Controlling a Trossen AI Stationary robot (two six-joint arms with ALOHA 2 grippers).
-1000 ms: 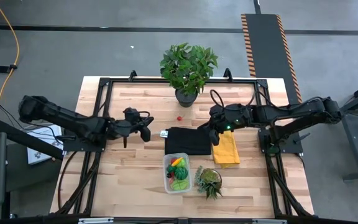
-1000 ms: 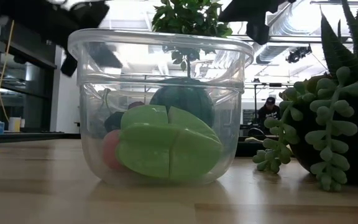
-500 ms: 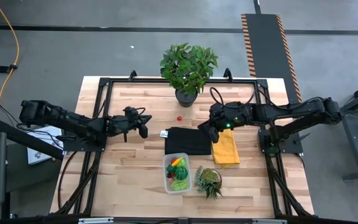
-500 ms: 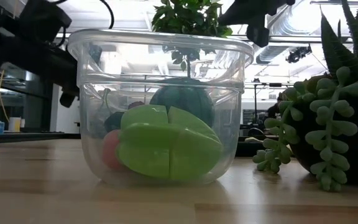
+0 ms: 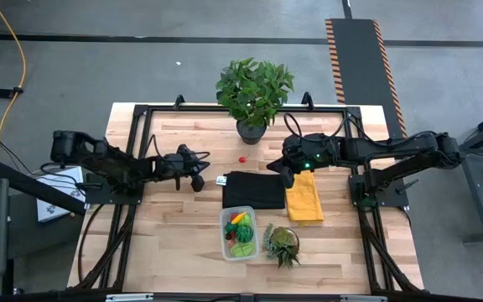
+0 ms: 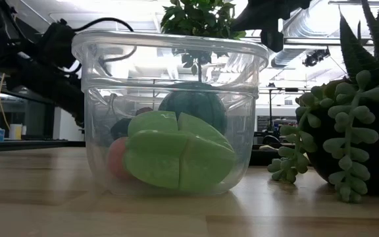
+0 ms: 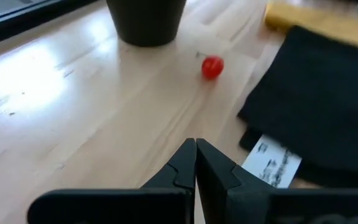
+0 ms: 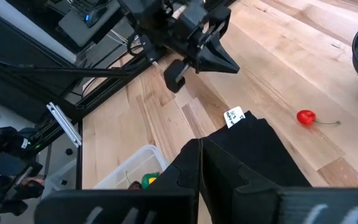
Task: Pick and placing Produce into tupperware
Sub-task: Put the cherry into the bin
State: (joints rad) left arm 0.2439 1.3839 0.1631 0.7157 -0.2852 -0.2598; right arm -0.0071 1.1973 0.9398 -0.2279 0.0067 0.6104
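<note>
While both grippers sit clenched and empty, left gripper and right gripper flank the black cloth; cherry lies mid-table, tub of produce near front edge.

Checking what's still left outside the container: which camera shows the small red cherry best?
The left wrist view: the cherry lies large and unobstructed on bare wood between the dark pot and the black cloth. The right wrist view shows it smaller, with its stem. The high view shows only a red dot. The low view doesn't show it.
</note>
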